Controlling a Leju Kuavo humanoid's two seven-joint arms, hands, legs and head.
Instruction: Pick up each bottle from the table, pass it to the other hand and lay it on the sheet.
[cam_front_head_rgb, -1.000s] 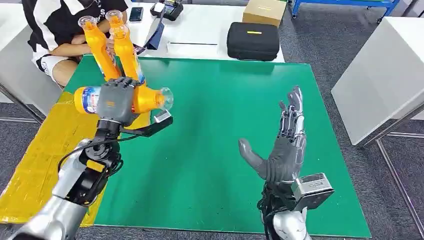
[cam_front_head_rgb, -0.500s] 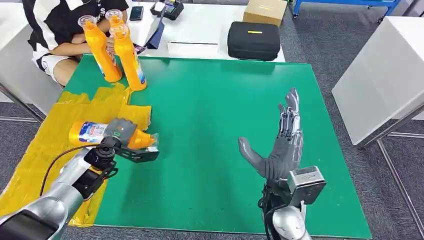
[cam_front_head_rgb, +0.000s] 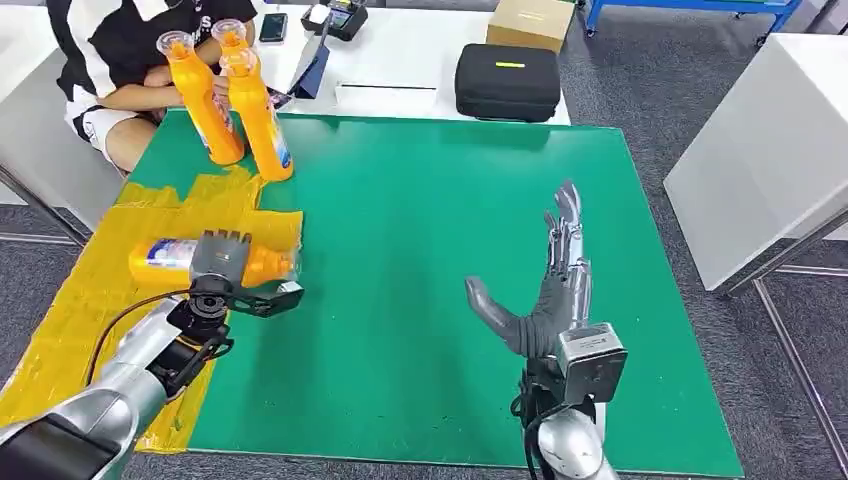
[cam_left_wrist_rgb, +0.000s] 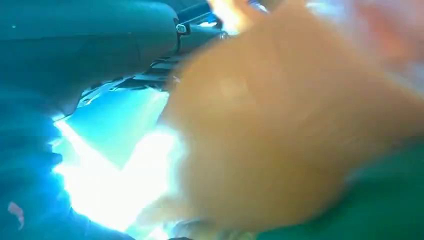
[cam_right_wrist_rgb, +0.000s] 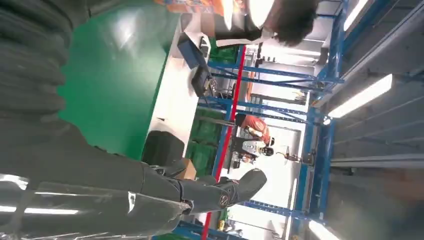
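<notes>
Left hand (cam_front_head_rgb: 222, 262) open over 1 bottle (cam_front_head_rgb: 160, 262) down on yellow sheet (cam_front_head_rgb: 70, 320); right hand (cam_front_head_rgb: 545, 300) spread, holding nothing. 3 upright bottles (cam_front_head_rgb: 235, 100) left.

Between our two hands the green desk (cam_front_head_rgb: 420, 250) lies bare: a broad open lane runs from the near edge to the far edge. Our right hand (cam_front_head_rgb: 545, 290) hangs above it, fingers spread, holding nothing, room all around. Our left hand (cam_front_head_rgb: 222, 262) is open over a bottle (cam_front_head_rgb: 165, 262) lying sideways on the yellow sheet (cam_front_head_rgb: 90, 300), which covers the desk's left side. At the far left corner three upright orange bottles (cam_front_head_rgb: 225, 95) stand close together, with a seated person (cam_front_head_rgb: 130, 60) just behind them; that corner is crowded. Beyond the far edge, on a white table (cam_front_head_rgb: 400, 60), sit a black case (cam_front_head_rgb: 507, 82) and a cardboard box (cam_front_head_rgb: 530, 22).
</notes>
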